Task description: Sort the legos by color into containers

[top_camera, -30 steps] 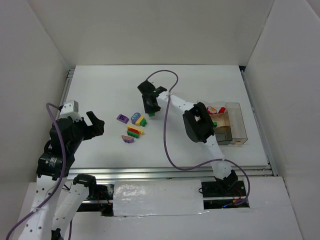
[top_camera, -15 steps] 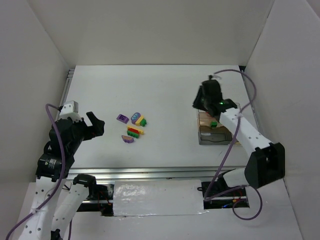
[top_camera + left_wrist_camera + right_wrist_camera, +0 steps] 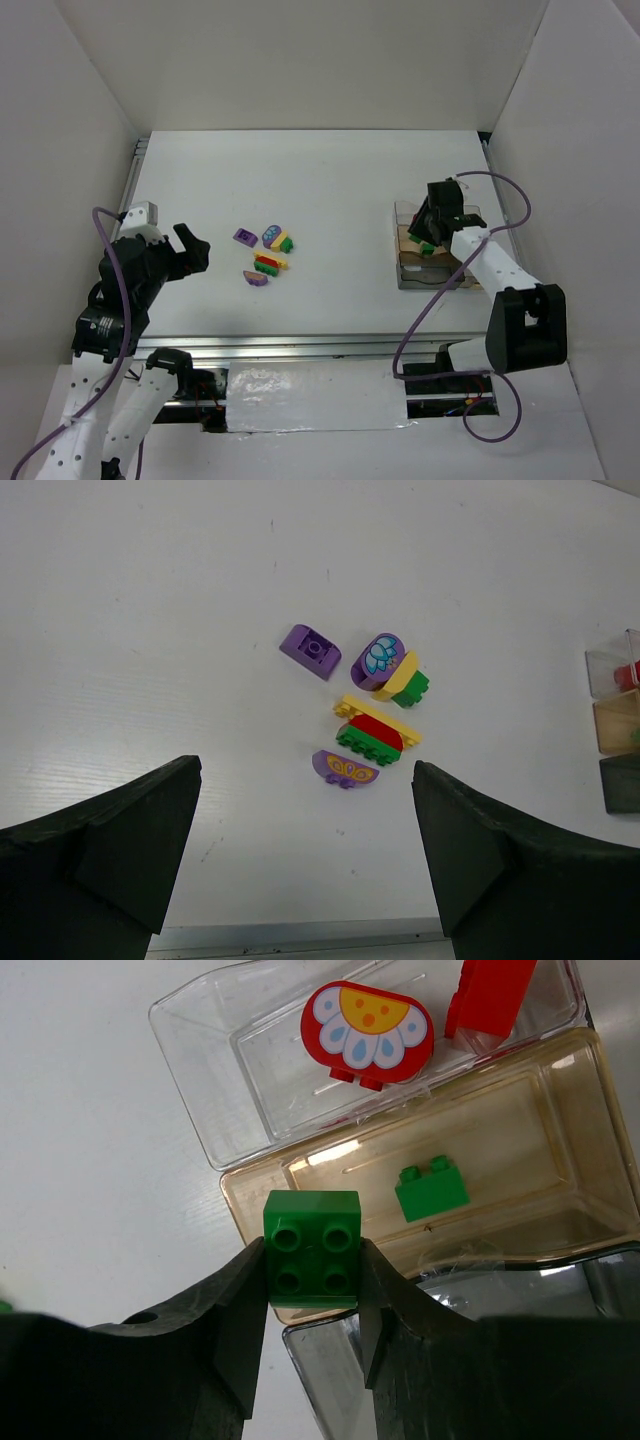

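Note:
My right gripper (image 3: 312, 1265) is shut on a square green lego (image 3: 312, 1248), holding it over the near-left end of the amber bin (image 3: 520, 1130) of the containers (image 3: 440, 262). Inside that bin lies another green lego (image 3: 432, 1188). The clear bin (image 3: 250, 1070) beside it holds a red rounded lego with a flower print (image 3: 368, 1022) and a red brick (image 3: 490, 995). Several loose legos (image 3: 265, 252) lie left of the table's centre: purple (image 3: 310, 652), yellow (image 3: 405, 675), red (image 3: 375, 730) and green (image 3: 368, 748). My left gripper (image 3: 305, 780) stands open, near and left of them.
A dark smoky bin (image 3: 560, 1310) adjoins the amber one on the near side. White walls enclose the table on the left, back and right. A metal rail (image 3: 340, 345) runs along the near edge. The right arm's cable (image 3: 420, 320) loops over the table near the containers.
My right arm has carried the green lego from beside the pile across to the containers and now hangs higher over the amber bin. The left arm has not moved.

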